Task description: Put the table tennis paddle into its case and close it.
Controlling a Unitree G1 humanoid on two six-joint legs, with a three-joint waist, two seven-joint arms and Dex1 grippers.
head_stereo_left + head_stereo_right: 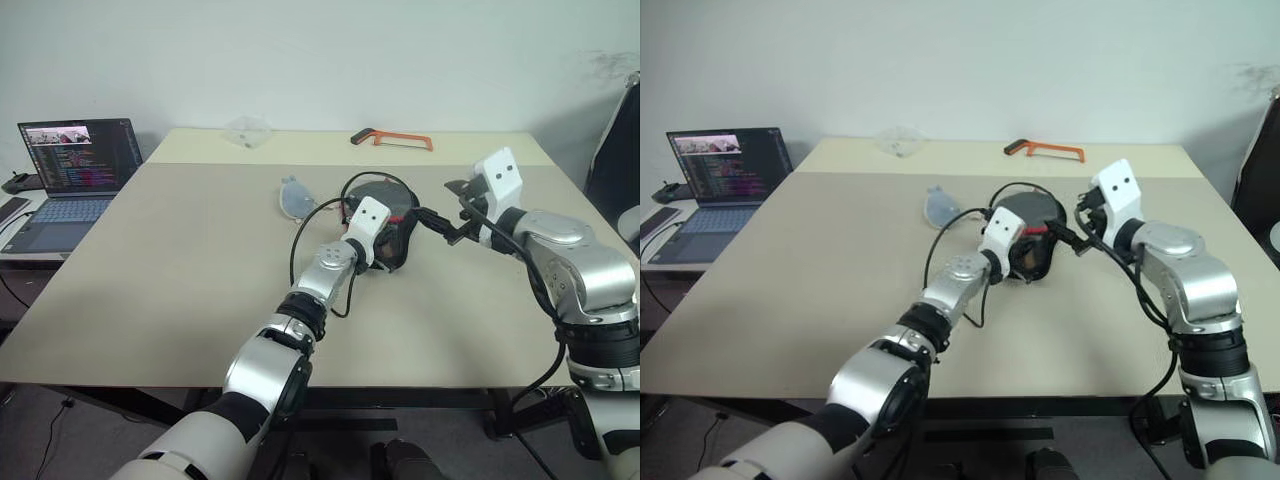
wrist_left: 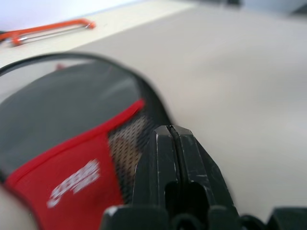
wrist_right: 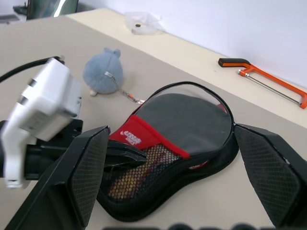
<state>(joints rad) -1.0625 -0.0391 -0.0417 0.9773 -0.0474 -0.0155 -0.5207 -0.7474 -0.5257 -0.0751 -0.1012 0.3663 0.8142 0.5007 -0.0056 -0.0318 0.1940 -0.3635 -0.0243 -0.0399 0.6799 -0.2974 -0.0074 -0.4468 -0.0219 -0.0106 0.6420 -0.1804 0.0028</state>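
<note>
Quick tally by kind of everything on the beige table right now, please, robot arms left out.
Paddle case: 1
Hacksaw: 1
Grey plush toy: 1
Clear plastic bag: 1
Total: 4

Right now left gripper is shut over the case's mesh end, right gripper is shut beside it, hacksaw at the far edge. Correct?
Not quite. The right gripper is open, its fingers spread wide either side of the case, as the right wrist view shows. The left gripper is shut at the mesh end, and the hacksaw lies at the far edge.
</note>
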